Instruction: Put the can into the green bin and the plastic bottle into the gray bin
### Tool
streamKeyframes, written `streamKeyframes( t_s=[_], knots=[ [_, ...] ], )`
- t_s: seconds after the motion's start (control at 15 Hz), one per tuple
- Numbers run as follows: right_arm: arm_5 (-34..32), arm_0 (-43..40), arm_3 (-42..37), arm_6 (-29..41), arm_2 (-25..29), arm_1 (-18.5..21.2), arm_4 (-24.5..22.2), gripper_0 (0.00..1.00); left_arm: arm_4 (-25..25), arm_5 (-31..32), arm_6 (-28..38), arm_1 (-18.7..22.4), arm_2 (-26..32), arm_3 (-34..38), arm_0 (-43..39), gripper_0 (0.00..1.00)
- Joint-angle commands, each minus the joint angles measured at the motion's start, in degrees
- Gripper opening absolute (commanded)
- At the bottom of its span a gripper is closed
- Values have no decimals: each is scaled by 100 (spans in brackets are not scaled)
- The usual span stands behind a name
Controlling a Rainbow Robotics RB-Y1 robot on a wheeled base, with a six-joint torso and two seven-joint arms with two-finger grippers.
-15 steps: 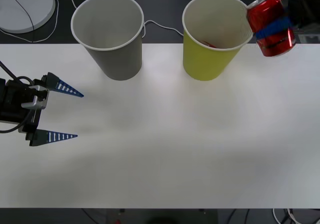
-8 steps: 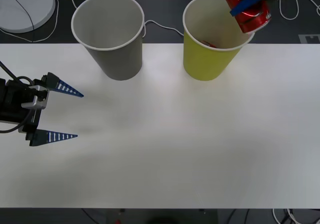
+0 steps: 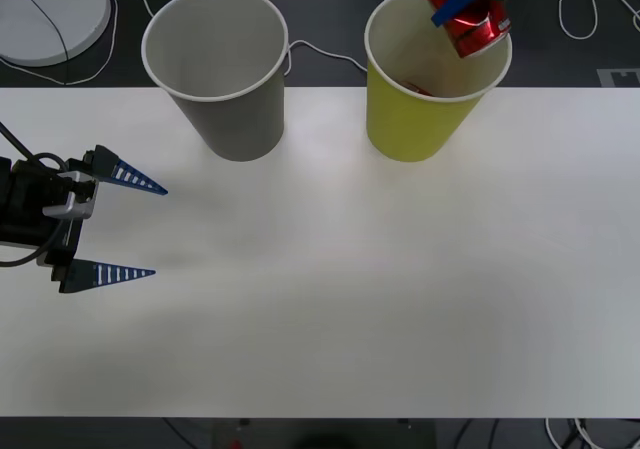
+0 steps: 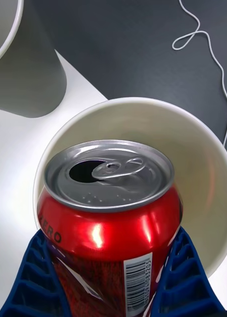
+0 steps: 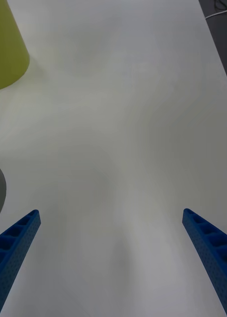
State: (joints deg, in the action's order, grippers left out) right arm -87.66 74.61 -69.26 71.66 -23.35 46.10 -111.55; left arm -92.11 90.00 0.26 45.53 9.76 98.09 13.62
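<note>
The right claw (image 3: 466, 5) is raised over the far edge of the counter (image 3: 350, 299), toward its right end, directly above the mouth of the green bin (image 3: 420, 119). Its blue ribbed fingers (image 4: 185, 277) are clamped on the can (image 3: 462, 9), one on each side of the red body. In the front view the can is tilted and overlaps the far right part of the bin's white rim. In the right wrist view the can's silver top, with its pull tab and open mouth, sits framed within the bin's rim, with the pale inside of the bin showing around and beyond it. A small red item (image 3: 418, 89) lies low inside the green bin.

The left claw (image 3: 115, 224) is parked well above the counter at its left edge, its arm entering from the left side. Its two blue fingers (image 5: 17, 247) are spread wide with bare counter between them.

The gray bin (image 3: 225, 99) stands upright at the far edge of the counter, to the left of the green bin and apart from it.
</note>
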Motion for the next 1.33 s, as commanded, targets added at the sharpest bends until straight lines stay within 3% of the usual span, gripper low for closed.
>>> streamKeyframes(
  t_s=[0.07, 0.13, 0.4, 0.73, 0.93, 1.13, 1.33],
  knots=[
    [12, 27, 0, -249, -12, 4, 20, 85, 0, 0, 0, 0, 0, 0, 0, 100],
    [3, 18, 0, -266, -12, 4, 37, 100, 0, 0, 0, 0, 0, 0, 0, 100],
    [-84, 18, -70, -451, -3, 110, 187, 100, 0, 0, 0, 0, 0, 0, 0, 100],
    [-234, -263, -466, -767, 129, 769, 1250, 100, 0, 0, 0, 0, 0, 0, 0, 100],
    [-234, -887, -1125, -820, 779, 1112, 1663, 100, 0, 0, 0, 0, 0, 0, 0, 100],
    [-234, -2003, -2127, -969, 1658, 1481, 2191, 100, 0, 0, 0, 0, 0, 0, 0, 100],
    [-234, -3163, -3111, -1347, 2555, 1595, 2463, 100, 0, 0, 0, 0, 0, 0, 0, 100]
  ],
)
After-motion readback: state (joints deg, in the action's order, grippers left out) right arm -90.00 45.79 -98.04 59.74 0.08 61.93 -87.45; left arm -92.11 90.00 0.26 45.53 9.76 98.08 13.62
